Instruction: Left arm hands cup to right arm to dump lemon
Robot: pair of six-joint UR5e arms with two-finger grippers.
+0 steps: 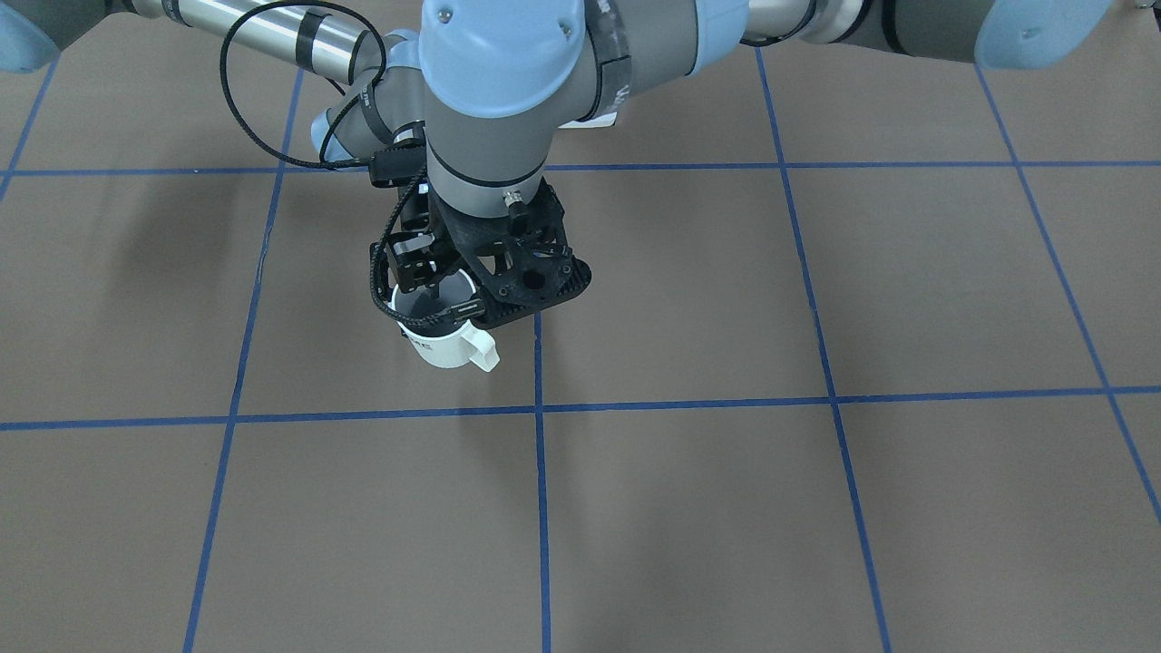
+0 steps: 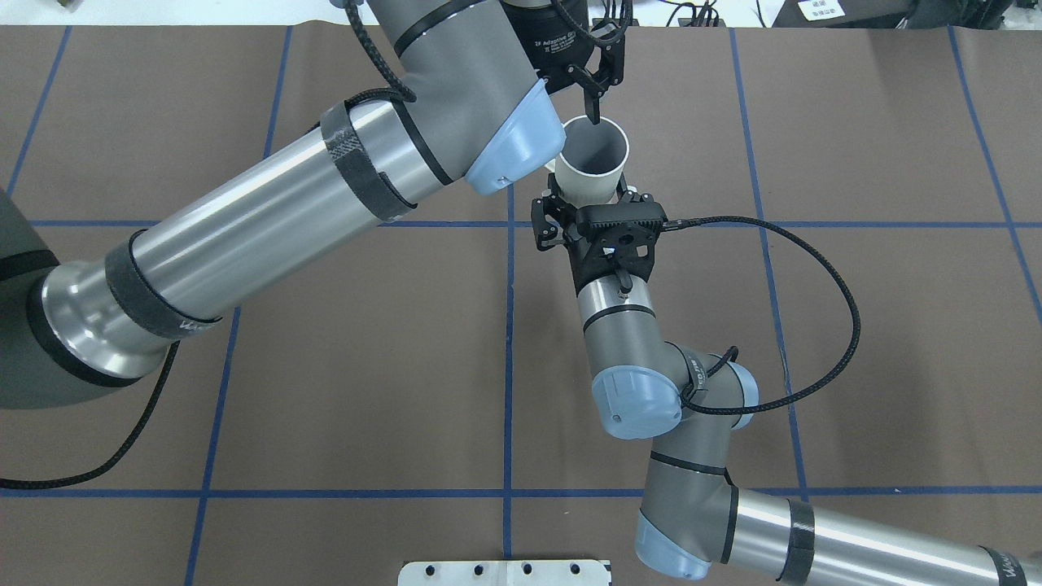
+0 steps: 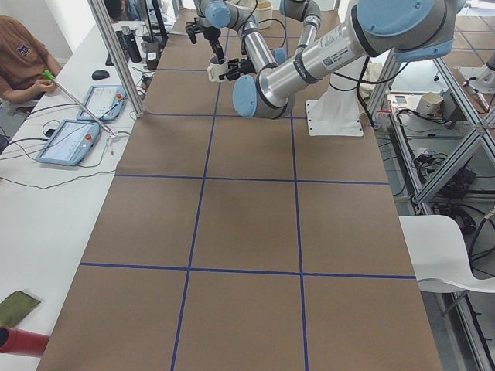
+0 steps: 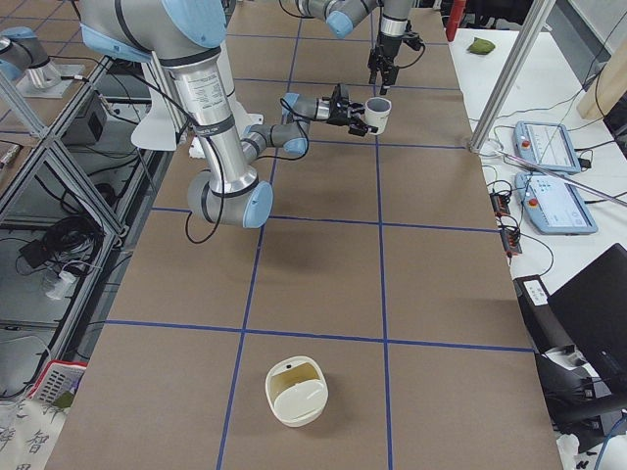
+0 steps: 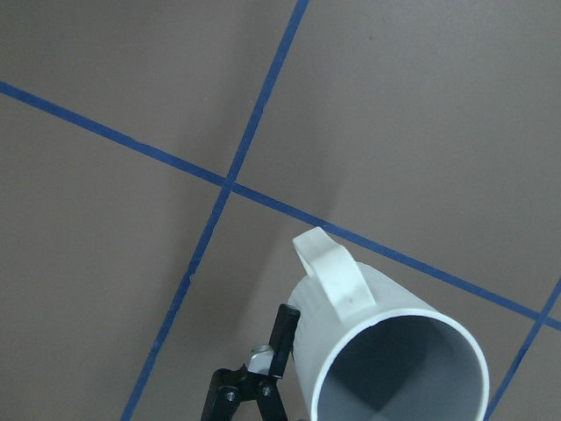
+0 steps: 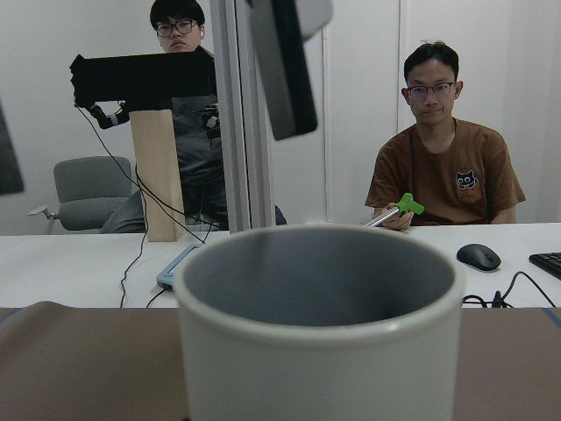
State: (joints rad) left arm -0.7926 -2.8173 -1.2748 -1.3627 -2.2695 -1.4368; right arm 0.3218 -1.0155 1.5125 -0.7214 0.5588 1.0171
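Note:
The cream-white cup hangs upright above the table, its handle towards the operators' side. My right gripper reaches in level and is shut on the cup's side; one finger presses the wall. My left gripper points straight down just over the rim and is open. In the right wrist view its fingers hang apart above the cup. The cup's grey inside shows no lemon; the bottom is hidden.
The brown table has a blue tape grid. A cream round container sits on it far from the arms. Two operators sit at a side desk with tablets. A post stands at the table's edge.

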